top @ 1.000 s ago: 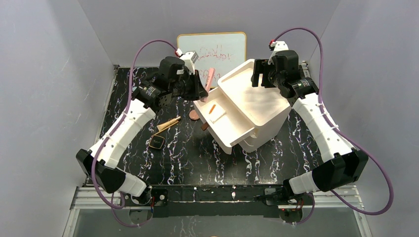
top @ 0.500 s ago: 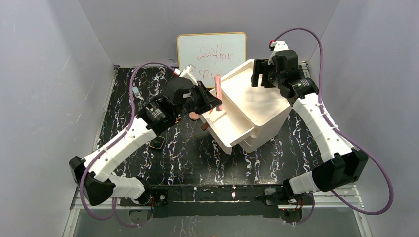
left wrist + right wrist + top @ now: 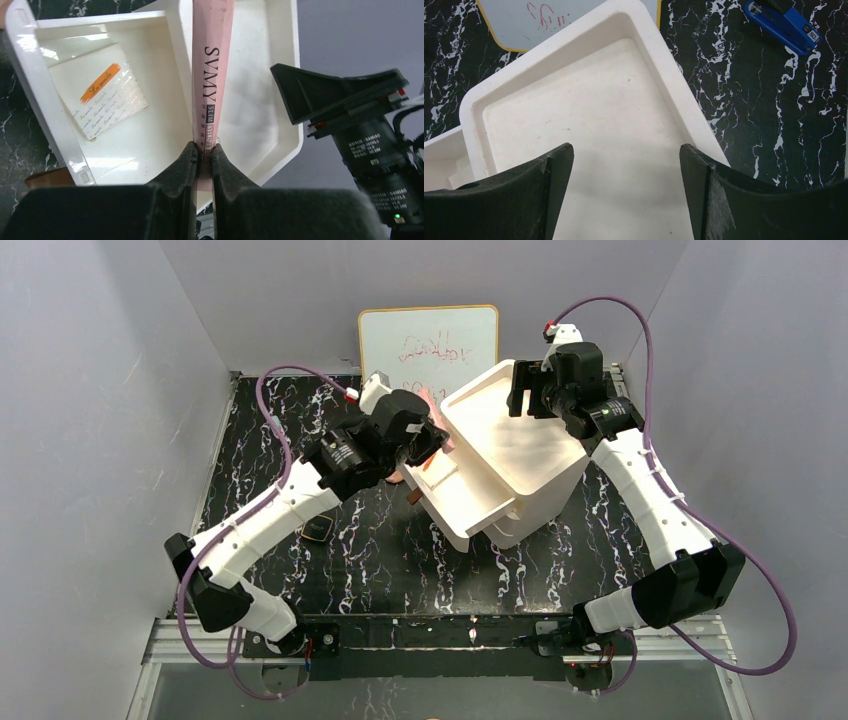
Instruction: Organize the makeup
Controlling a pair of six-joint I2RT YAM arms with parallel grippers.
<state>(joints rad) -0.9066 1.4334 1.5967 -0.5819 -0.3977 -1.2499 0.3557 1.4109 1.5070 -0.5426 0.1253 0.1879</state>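
Now that the left gripper point(image 3: 202, 150) has swung over, its jaws squeeze the slim pink bar point(image 3: 212, 75), which pokes out ahead above the white plastic drawer box point(image 3: 160, 120), nearly ready to drop, while the right gripper point(image 3: 624, 155) gapes open.

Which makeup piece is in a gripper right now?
The slim pink bar, lettered SVMY, pinched in the left gripper above the white drawer box. The white palette lies flat in its open drawer; the black compact sits on the table.
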